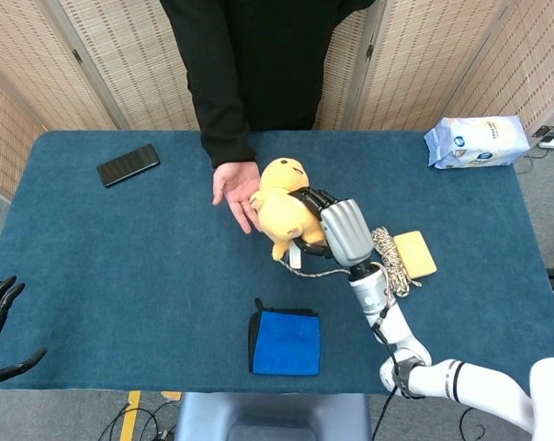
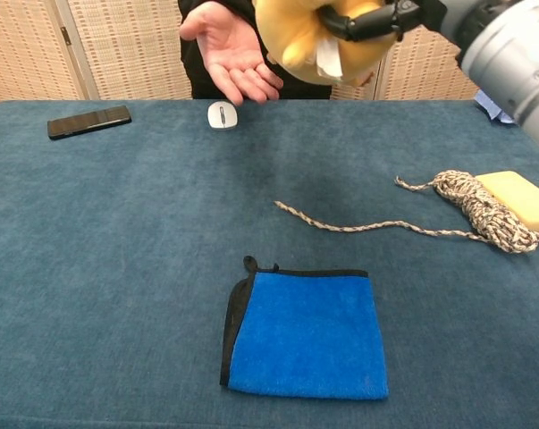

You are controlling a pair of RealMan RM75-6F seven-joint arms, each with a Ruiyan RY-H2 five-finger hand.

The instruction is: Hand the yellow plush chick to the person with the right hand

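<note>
A table point(image 1: 111, 266) covered in dark teal cloth stands before folding screens point(image 1: 414, 55) of woven beige slats in pale frames. Grey floor point(image 1: 545, 197) shows at the right edge, with a strip of yellow tape point(image 1: 130, 412) below the table's near side.

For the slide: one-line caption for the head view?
Right hand holds the yellow plush chick beside the person's open palm.

Chick point(image 1: 278, 204) yellow, white tag. Table point(image 1: 120, 266) teal. Cloth point(image 1: 287, 342) blue, black edge. Rope point(image 1: 387, 253) beige-brown speckled. Phone point(image 1: 128, 163) black. Sponge point(image 1: 414, 254) pale yellow.
</note>
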